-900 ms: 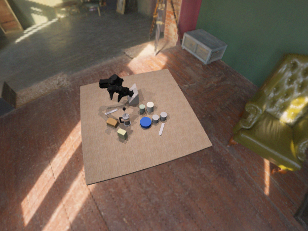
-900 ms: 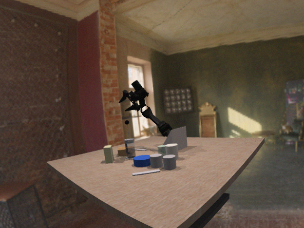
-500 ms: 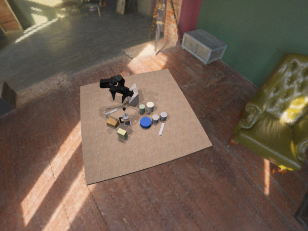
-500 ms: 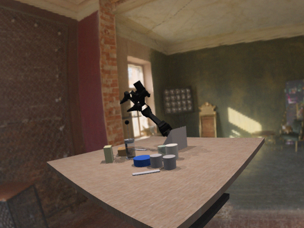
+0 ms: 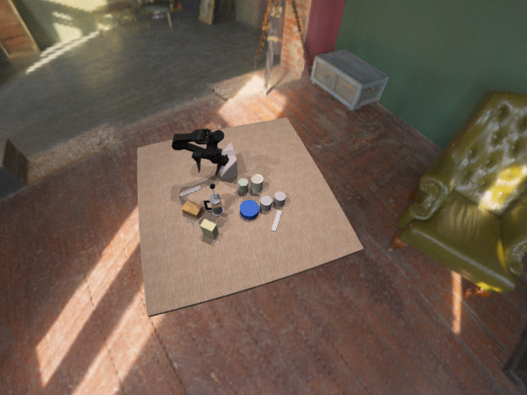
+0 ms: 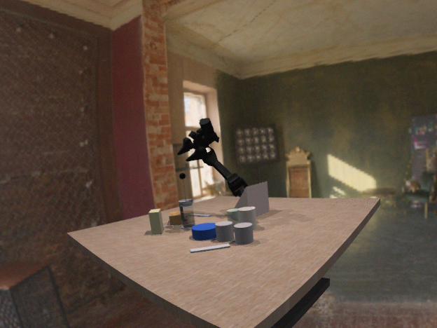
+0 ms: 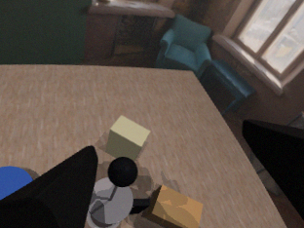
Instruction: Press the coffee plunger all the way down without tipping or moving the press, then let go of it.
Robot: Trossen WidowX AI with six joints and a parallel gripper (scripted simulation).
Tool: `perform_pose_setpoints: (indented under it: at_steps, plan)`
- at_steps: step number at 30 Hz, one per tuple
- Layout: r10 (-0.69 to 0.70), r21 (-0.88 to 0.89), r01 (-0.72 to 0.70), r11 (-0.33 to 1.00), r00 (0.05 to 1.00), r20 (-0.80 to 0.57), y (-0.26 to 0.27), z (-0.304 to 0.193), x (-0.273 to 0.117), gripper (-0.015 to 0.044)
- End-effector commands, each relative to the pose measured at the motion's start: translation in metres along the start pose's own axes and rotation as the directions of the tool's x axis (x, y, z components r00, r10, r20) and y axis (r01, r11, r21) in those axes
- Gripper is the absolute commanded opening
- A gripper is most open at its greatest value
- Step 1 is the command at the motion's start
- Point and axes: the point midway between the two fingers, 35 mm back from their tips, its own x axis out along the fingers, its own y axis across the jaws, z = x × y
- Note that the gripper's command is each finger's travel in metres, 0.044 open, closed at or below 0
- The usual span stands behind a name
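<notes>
1. Wrist view, nearest first: two dark fingers fill the 7 o'clock and 3 o'clock edges. They are spread wide with nothing between them.
2. Just beyond, at 6 o'clock in the wrist view, is the plunger knob, a black ball on a thin rod. It stands above the press, a small glass cylinder with a grey lid.
3. A tan block lies just beside the press at 4 o'clock. A pale green block sits near it at 12 o'clock, and the edge of a blue disc shows at 9 o'clock.
4. Exterior view: the gripper hangs well above the knob and slightly to 1 o'clock of it. The rod is fully raised and the press stands upright on the table.
5. Top view, farther off: grey cylinders and a grey wedge stand between 12 and 3 o'clock of the press.
6. Judgement: the step is the approach. To do it well, centre the wrist straight over the knob before descending. Then push along the rod's line, so that no sideways force slides or tips the press.
</notes>
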Motion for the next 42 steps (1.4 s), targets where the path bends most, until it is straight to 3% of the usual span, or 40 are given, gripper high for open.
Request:
perform_pose_setpoints:
  at_steps: [1, 21, 42]
  plan:
    - [0.033, 0.373, -0.028, 0.927, 0.999, -0.007, 0.018, -0.006, -0.009, 0.0440]
    - [0.036, 0.433, -0.029, 0.901, 0.999, -0.009, 0.043, -0.053, 0.018, 0.0440]
    - [0.046, 0.436, -0.033, 0.899, 0.999, -0.019, 0.046, -0.053, 0.034, 0.0440]
